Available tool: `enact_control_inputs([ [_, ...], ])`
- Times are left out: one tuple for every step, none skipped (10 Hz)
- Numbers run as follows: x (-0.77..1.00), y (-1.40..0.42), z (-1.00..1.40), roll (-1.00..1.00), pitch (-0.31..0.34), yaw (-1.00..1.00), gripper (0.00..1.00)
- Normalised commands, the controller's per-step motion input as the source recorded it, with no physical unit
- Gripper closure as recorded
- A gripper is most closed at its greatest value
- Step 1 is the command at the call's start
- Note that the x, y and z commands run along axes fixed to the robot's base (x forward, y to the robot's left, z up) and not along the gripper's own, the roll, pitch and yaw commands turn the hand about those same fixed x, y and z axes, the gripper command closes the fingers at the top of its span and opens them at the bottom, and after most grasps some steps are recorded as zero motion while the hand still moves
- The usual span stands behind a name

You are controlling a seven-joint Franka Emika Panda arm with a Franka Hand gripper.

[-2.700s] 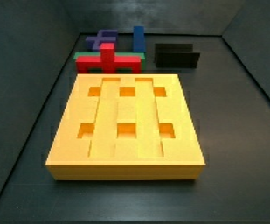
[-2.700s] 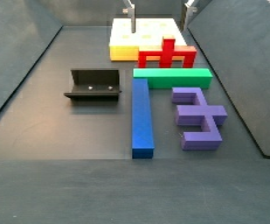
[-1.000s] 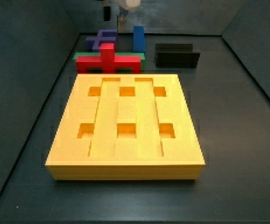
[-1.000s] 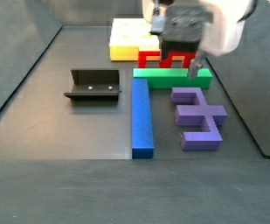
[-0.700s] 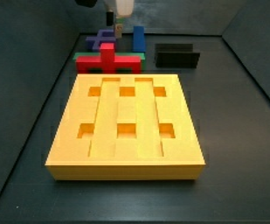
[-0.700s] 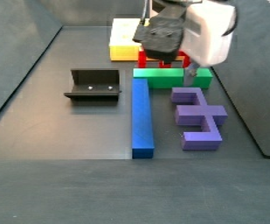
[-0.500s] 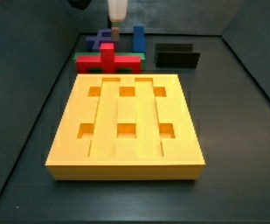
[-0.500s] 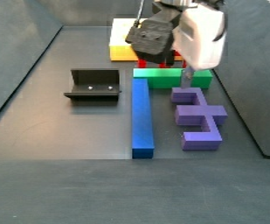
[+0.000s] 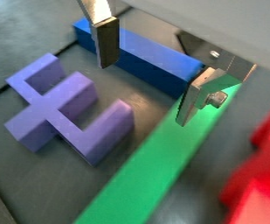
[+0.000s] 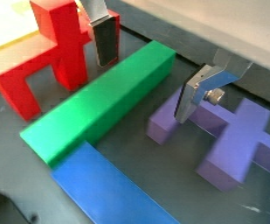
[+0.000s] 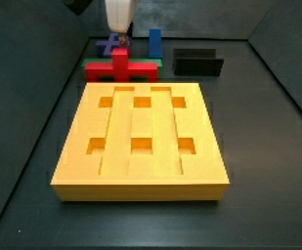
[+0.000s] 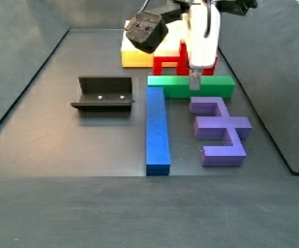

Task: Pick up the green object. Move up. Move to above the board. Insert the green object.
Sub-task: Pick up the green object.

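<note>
Hand point(image 10: 151, 79) hovers spread and empty over the green object point(image 10: 97, 99), which lies flat on the desk between the red cross block point(image 10: 50, 54) and purple piece point(image 10: 225, 140). Matte, rigid and likely light, the long bar looks best pinched across its narrow width near mid-length to avoid tipping.

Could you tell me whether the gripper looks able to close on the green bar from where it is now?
Not yet: the open gripper is still too high above the green object, nothing lying on it.
</note>
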Motion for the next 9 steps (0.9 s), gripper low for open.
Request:
enact_control_inputs([
  [0.00, -0.07, -0.17, -0.02, -0.036, -0.06, 0.00],
  [0.00, -0.03, -0.15, 0.00, -0.031, -0.06, 0.00],
  [0.00, -0.02, -0.14, 0.00, -0.016, 0.00, 0.00],
  [0.02, -0.15, -0.20, 0.05, 0.010, 0.00, 0.00],
  [0.00, -0.19, -0.23, 0.09, 0.034, 0.00, 0.00],
  [0.00, -0.08, -0.19, 0.01, 0.000, 0.00, 0.00],
  [0.00, -0.09, -0.07, 0.00, 0.000, 0.00, 0.00],
  [-0.01, -0.10, 0.03, 0.00, 0.000, 0.09, 0.00],
  [0.00, -0.10, 0.00, 0.00, 0.000, 0.05, 0.00],
])
